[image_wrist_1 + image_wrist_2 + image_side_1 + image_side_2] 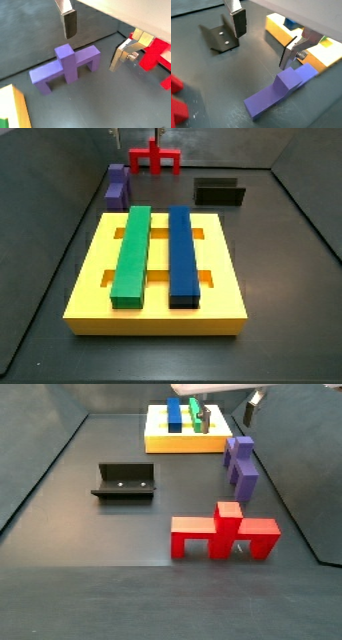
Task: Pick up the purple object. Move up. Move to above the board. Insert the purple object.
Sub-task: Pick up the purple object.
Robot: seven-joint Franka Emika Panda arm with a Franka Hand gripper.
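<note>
The purple object point(67, 67) lies on the dark floor, its post pointing up; it also shows in a wrist view point(281, 90) and in both side views point(118, 186) point(242, 464). My gripper point(97, 42) hangs open above it, with nothing between the silver fingers point(69, 22). In a side view the gripper point(250, 406) only shows at the top edge, above the purple object's far end. The yellow board point(91, 278) carries a green bar point(131, 253) and a blue bar point(183, 253). The board point(167, 444) lies just beyond the purple object.
A red upright piece point(223, 532) stands near the purple object's other end, also seen in a wrist view point(157, 55). The fixture point(124, 480) stands on the floor to one side, as the wrist view shows too point(219, 36). Grey walls enclose the floor.
</note>
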